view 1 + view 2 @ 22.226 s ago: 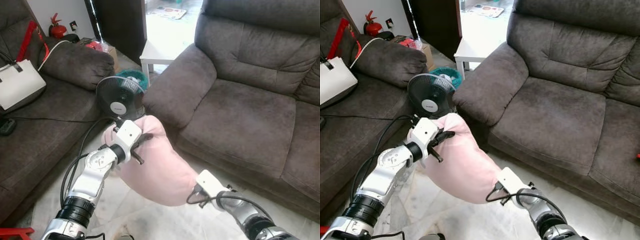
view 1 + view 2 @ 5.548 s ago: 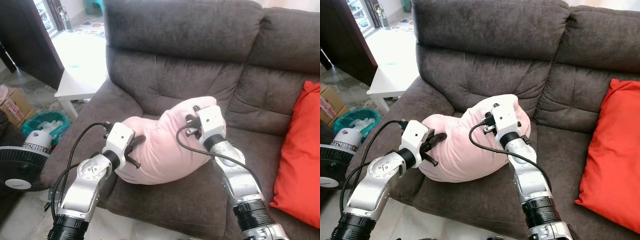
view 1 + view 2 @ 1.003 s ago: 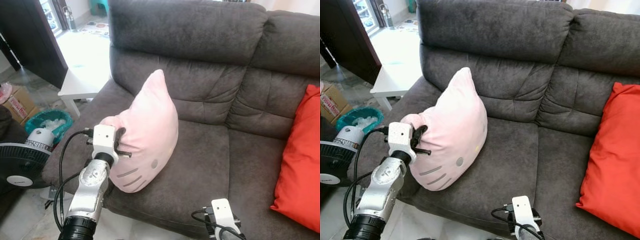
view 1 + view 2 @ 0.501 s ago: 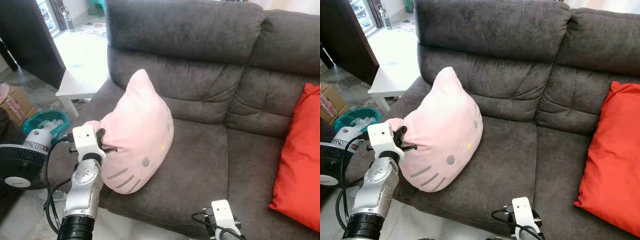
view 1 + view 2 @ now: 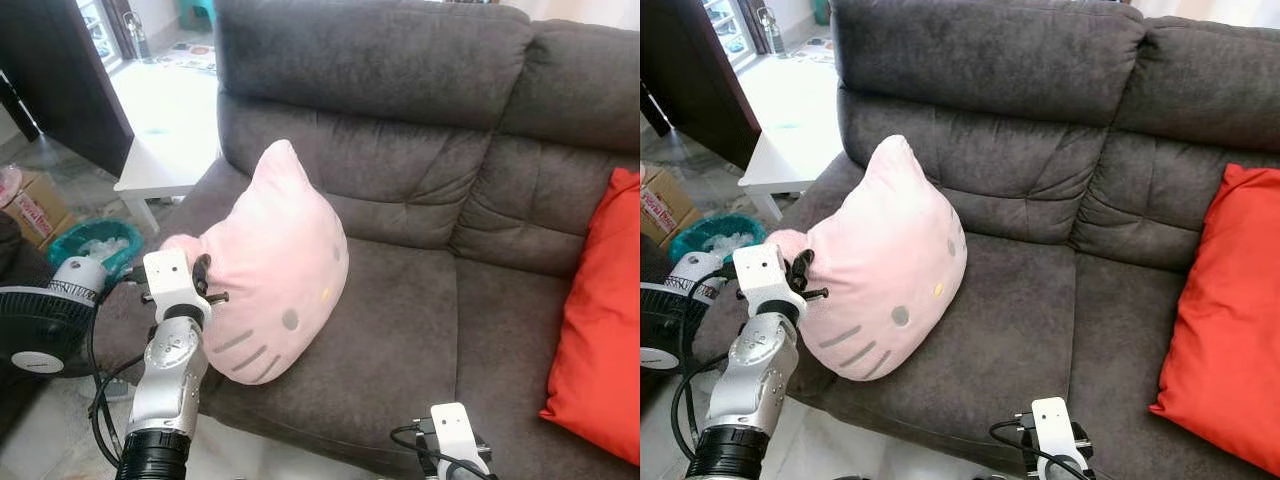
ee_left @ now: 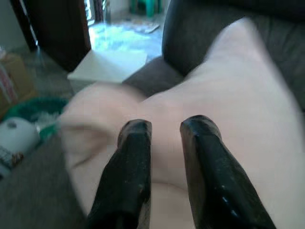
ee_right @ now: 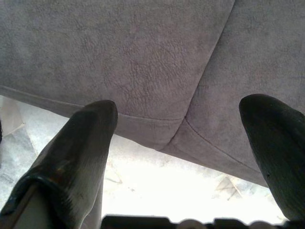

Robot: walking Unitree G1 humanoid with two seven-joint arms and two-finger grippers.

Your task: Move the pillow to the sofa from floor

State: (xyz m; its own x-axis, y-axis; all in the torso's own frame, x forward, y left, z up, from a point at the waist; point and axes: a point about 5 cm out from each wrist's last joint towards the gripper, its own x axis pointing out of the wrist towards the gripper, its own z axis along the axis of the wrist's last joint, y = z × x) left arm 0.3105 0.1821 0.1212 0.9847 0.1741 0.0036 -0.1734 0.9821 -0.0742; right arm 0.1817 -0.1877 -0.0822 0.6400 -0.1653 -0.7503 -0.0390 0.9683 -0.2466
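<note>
The dark grey fabric sofa [image 5: 420, 200] spans the scene, its seat cushions, padded back and left armrest all in view. On its left seat cushion, close to the armrest and near the front edge, the pale pink cat-face pillow [image 5: 275, 265] stands tilted, its pointed ear up toward the backrest and its stitched whiskers, yellow nose and grey eyes facing outward. At the sofa's right end a plain red cushion [image 5: 600, 320] leans upright against the back. Beyond the left armrest stand a low white side table [image 5: 165, 140], a black electric fan with a white hub [image 5: 40, 335], a teal basket [image 5: 95, 245] and a cardboard box [image 5: 30, 200] on the pale floor. The left gripper [image 5: 205, 283] is at the pillow's left edge; in the left wrist view its black fingers [image 6: 131, 171] sit close together with pink fabric right behind them, though a pinch cannot be told. The right gripper [image 7: 181, 138] hangs low before the sofa's front edge, its fingers [image 7: 78, 143] spread wide on nothing.
</note>
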